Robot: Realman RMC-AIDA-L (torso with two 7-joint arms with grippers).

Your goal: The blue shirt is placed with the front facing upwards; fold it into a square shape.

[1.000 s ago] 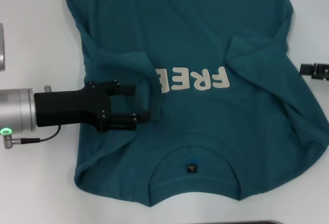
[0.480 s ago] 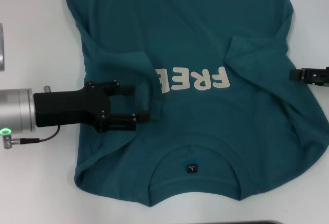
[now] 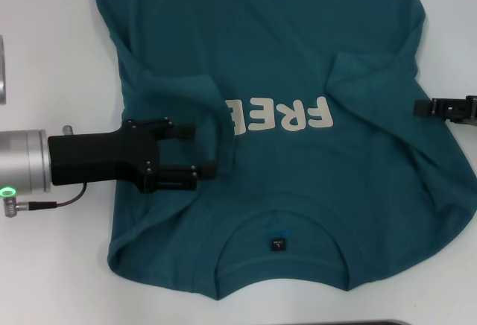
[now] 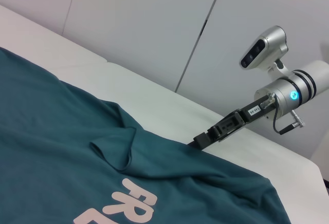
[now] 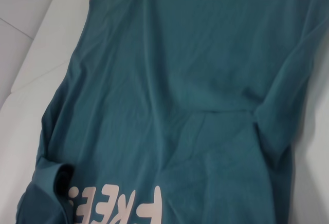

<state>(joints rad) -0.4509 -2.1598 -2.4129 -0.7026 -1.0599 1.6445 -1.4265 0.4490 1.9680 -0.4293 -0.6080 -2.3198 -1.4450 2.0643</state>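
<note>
The blue shirt (image 3: pixel 283 57) lies face up on the white table, collar and black neck label (image 3: pixel 277 244) toward me. Cream letters (image 3: pixel 287 115) cross the chest. Both short sleeves are folded inward over the body, the left one (image 3: pixel 179 94) hiding the end of the lettering. My left gripper (image 3: pixel 197 148) hovers open over the left sleeve's folded edge, both fingers on the same side of the cloth rim. My right gripper (image 3: pixel 436 106) pokes in at the shirt's right edge; the left wrist view shows the right gripper (image 4: pixel 201 141) with its tip at that edge. The right wrist view shows the shirt (image 5: pixel 180 80), white table and some wall.
Bare white table (image 3: pixel 52 42) borders the shirt on the left and right. A silvery object (image 3: pixel 2 71) sits at the far left edge. A dark strip (image 3: pixel 358 323) runs along the near table edge. Pale wall panels (image 4: pixel 154 23) stand behind the table.
My right gripper has slid leftward, from the frame's edge up to the shirt's right side. The left gripper and the shirt have stayed put.
</note>
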